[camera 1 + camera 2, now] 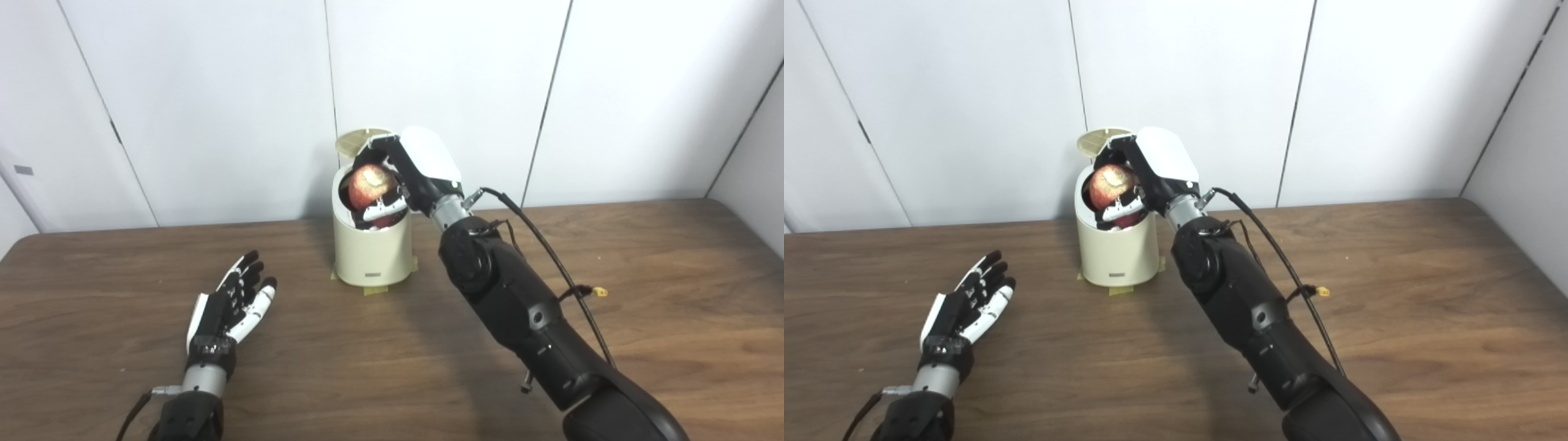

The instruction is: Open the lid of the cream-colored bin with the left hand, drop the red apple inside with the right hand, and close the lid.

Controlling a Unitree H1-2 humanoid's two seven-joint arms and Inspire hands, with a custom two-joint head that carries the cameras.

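The cream-colored bin [372,257] stands at the back middle of the table, its round lid [358,142] tipped up behind the opening. My right hand [411,173] reaches over the bin from the right, shut on the red apple [370,187], which sits right at the bin's mouth. My left hand [233,306] is held open above the table, well to the left and nearer than the bin, holding nothing. In the right eye view the apple [1111,182] and bin [1118,254] show the same way.
Brown wooden table [643,294] with white wall panels close behind the bin. Bits of yellow tape [375,290] hold the bin's base down. A black cable with a yellow plug [599,291] hangs beside my right forearm.
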